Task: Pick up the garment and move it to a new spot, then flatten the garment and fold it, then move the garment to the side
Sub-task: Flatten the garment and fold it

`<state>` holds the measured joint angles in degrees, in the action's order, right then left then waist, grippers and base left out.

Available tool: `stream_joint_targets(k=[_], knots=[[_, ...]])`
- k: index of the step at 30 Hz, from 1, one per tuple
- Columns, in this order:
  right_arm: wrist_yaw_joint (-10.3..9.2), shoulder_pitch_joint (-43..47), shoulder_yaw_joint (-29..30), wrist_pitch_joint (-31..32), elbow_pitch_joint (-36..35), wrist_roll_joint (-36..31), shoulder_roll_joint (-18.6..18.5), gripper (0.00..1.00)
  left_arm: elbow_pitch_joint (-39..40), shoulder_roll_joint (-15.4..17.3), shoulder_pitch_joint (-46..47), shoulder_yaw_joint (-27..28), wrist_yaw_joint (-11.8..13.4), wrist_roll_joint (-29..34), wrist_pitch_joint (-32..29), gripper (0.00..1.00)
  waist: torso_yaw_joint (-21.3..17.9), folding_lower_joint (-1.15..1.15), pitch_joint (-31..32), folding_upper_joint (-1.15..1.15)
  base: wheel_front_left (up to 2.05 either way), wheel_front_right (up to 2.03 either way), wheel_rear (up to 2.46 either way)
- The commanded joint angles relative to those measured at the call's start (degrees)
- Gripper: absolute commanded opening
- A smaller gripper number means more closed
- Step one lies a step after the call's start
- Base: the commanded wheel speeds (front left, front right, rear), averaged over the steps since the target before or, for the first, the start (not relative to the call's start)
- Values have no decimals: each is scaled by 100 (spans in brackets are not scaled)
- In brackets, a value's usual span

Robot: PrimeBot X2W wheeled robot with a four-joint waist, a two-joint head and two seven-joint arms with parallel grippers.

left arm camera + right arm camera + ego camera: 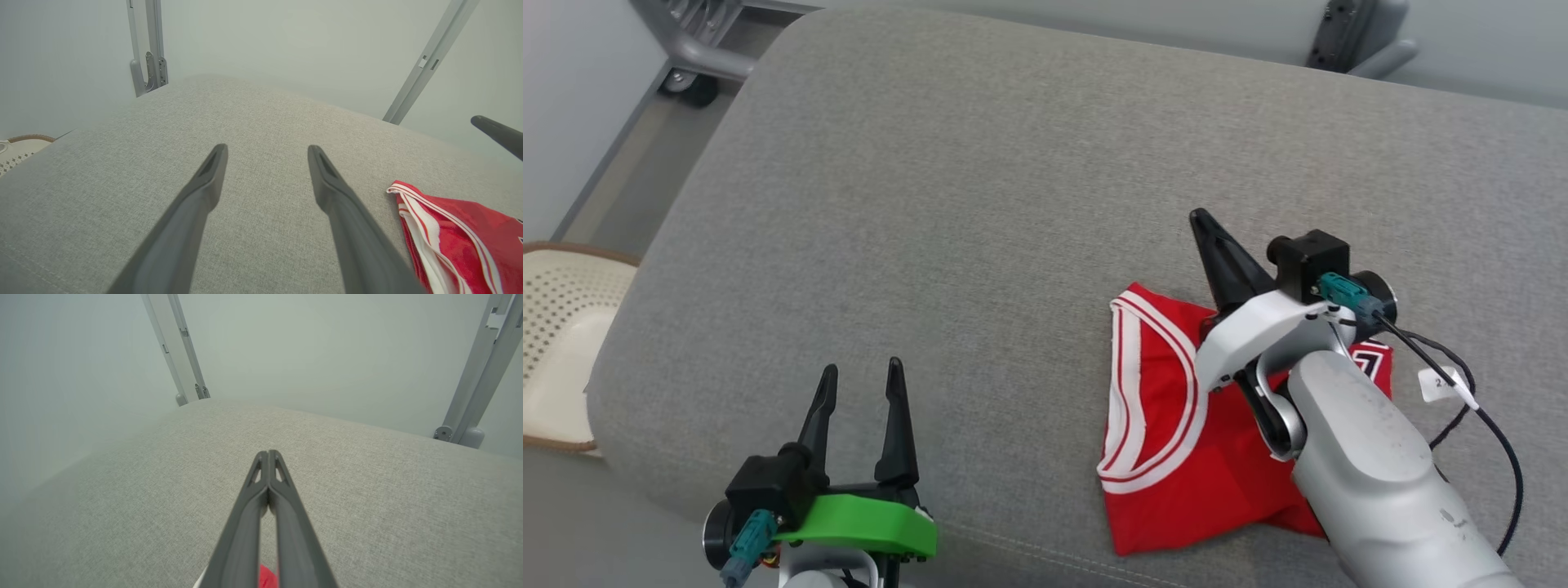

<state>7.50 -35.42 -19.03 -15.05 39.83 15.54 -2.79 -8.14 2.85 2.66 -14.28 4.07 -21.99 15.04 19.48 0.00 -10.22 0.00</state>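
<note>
The right gripper (1200, 218), two long dark fingers on a white-and-silver wrist, has its fingers pressed flat together from base to tip, and nothing shows clamped between them; in the right wrist view the joined tips point out over bare fabric, with a sliver of red just visible below them at the bottom edge. That wrist sits over the far right part of the red sleeveless jersey with white-striped trim (1168, 457), and the fingers reach beyond the garment's far edge; whether the gripper touches the cloth cannot be told. The jersey lies folded into a rough square on the near right part of the broad grey woven-fabric cushion (931, 204), its curved white-banded opening turned toward the robot's left and a scrap of black-and-white lettering showing beside the forearm. A thin black cable with a small white tag (1445, 382) loops from the right wrist over the cushion's right side. The left gripper (862, 369), dark fingers on a bright green mount, hovers near the cushion's front edge, well apart from the jersey on its left, with its fingers spread wide and nothing between them; in the left wrist view the garment's striped corner lies to the right of them. Off the cushion's left end stands a cream perforated basket with a brown rim (556, 327), and beyond the far left corner a grey metal frame on a black castor (690, 61).
</note>
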Motion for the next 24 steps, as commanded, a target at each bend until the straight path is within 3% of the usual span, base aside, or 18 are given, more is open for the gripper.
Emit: stream_joint_targets(k=[1,10,21,22,24], knots=[[-3,170,101,-13,-128,-117,-22,0,3,11,98,11,-31,48,16,100,-373,0,105,0,0,0,0],[-2,1377,1311,-14,-1811,-740,-17,0,-68,13,322,-88,-183,352,17,100,-1302,0,302,0,0,0,0],[-2,2711,1707,-14,-3063,-644,-15,0,-31,14,54,123,-150,359,17,100,-1917,0,466,0,0,0,0],[-2,2805,1703,-14,-3138,-598,-13,7,-21,14,4,158,-147,360,16,100,-1942,0,479,0,0,0,0],[-2,2971,1707,-15,-3254,-540,-15,36,-9,14,-81,224,-138,381,17,100,-1974,0,498,0,0,0,0]])
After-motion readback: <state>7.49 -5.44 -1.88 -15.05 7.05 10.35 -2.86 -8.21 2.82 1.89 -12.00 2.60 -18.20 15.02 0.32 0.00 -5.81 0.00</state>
